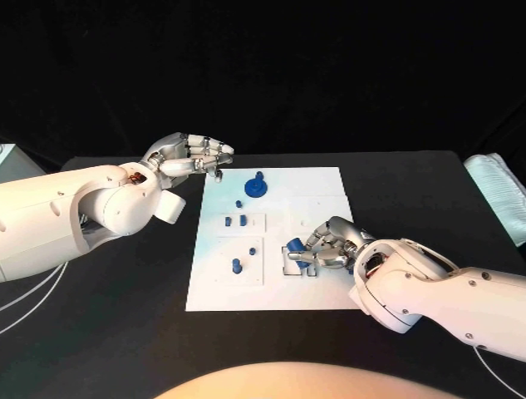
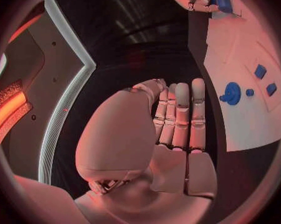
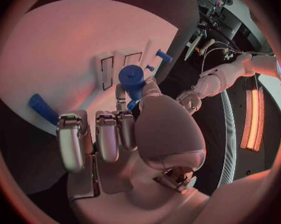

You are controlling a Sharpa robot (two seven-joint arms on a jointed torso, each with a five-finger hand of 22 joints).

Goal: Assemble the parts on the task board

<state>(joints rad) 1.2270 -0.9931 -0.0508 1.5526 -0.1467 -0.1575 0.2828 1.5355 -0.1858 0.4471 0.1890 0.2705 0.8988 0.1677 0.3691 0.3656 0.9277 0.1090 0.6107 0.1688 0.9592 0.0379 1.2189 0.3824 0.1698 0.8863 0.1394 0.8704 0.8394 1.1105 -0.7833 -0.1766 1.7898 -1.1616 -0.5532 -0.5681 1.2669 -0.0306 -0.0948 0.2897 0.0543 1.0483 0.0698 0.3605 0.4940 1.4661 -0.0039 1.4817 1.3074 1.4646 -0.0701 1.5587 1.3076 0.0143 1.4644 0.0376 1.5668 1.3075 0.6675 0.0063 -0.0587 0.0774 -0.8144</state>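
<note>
The right hand (image 1: 322, 249) pinches a small blue part (image 1: 297, 244) over the task board (image 1: 322, 184); it looks light, rigid, slick. Best held by its sides; the left hand (image 1: 194, 155) is curled, empty, at the far-left corner.

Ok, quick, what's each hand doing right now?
Left hand: holds nothing, fingers curled in, at the task board's far left corner.
Right hand: fingers grip a blue part over the board.

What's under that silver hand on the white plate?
The right hand holds a blue part in its fingers over a recessed slot of the task board. The board directly beneath the palm is covered, so anything there cannot be seen.
</note>
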